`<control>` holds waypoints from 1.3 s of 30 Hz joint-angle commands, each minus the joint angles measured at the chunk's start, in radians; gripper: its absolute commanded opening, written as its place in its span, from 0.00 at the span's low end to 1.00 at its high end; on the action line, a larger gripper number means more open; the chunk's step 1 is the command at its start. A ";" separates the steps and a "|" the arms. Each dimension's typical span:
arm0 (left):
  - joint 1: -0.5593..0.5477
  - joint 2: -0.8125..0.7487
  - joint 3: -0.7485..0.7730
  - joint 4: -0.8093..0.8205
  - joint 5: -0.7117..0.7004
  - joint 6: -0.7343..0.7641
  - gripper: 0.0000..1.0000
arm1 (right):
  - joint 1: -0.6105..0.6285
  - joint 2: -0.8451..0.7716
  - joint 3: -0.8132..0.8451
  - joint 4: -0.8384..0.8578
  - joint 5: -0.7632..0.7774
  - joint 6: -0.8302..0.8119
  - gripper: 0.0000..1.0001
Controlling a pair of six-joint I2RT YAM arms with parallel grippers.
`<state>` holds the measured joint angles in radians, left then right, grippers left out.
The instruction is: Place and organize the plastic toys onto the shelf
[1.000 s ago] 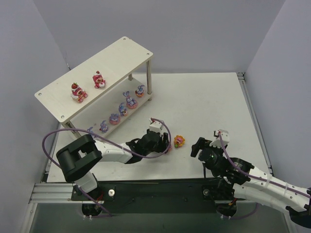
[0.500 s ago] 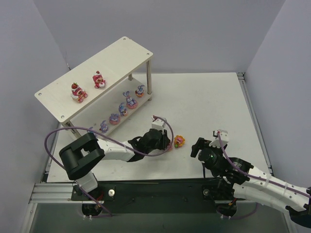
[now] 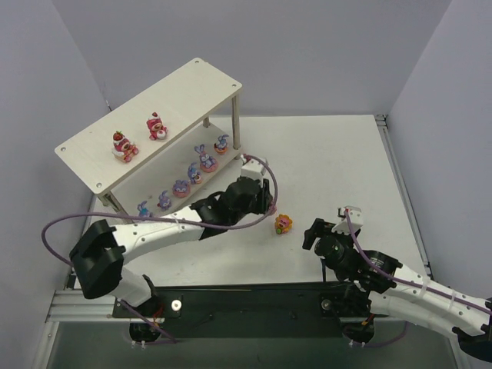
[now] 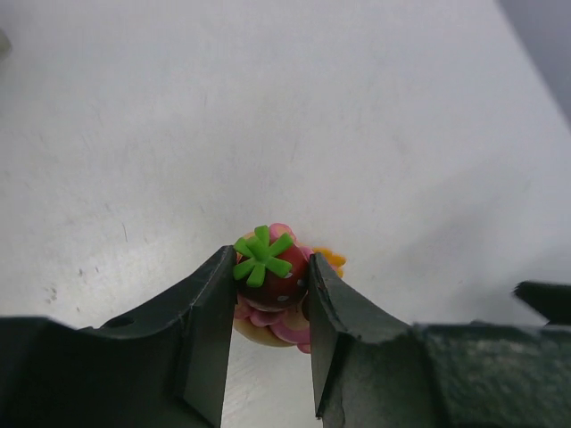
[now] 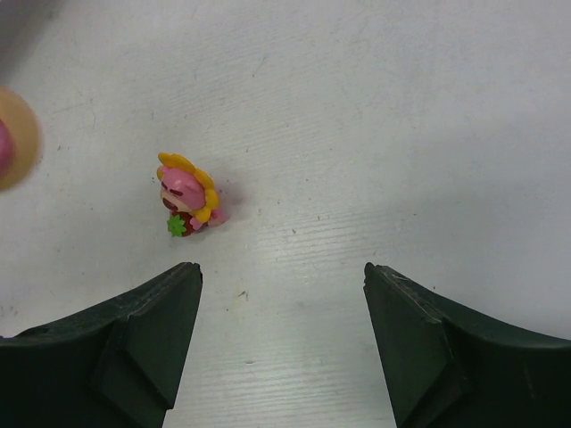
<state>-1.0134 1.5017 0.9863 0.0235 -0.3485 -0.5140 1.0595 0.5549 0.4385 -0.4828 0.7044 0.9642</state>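
The pale wooden two-tier shelf (image 3: pixel 192 77) held most glossy plastic figurines (image 3: pixel 201 163); the left gripper (image 4: pixel 268 294) clenched a red strawberry-topped bear (image 4: pixel 265 266); an orange-yellow flower figure (image 3: pixel 284 223) lay unshelved; the right gripper (image 5: pixel 281 285) gaped empty.

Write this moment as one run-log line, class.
left gripper: shut on pink strawberry-topped plastic toy | right gripper: open | orange-yellow flower-like plastic figure: on white table

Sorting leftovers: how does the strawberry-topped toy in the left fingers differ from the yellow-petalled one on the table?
The strawberry-topped toy is clamped between the left fingers; the yellow-petalled toy lies free on the table. The first is crowned by a red, green-leaved strawberry; the second by yellow petals. Both are small, glossy, partly pink.
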 commanded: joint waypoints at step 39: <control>0.659 0.224 1.396 -0.924 0.313 0.278 0.00 | -0.010 0.071 0.037 -0.017 0.060 0.004 0.75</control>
<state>-0.3901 1.6985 2.2246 -0.8421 -0.0849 -0.2550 1.0588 0.6128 0.4397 -0.4828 0.7193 0.9615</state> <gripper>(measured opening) 0.425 0.749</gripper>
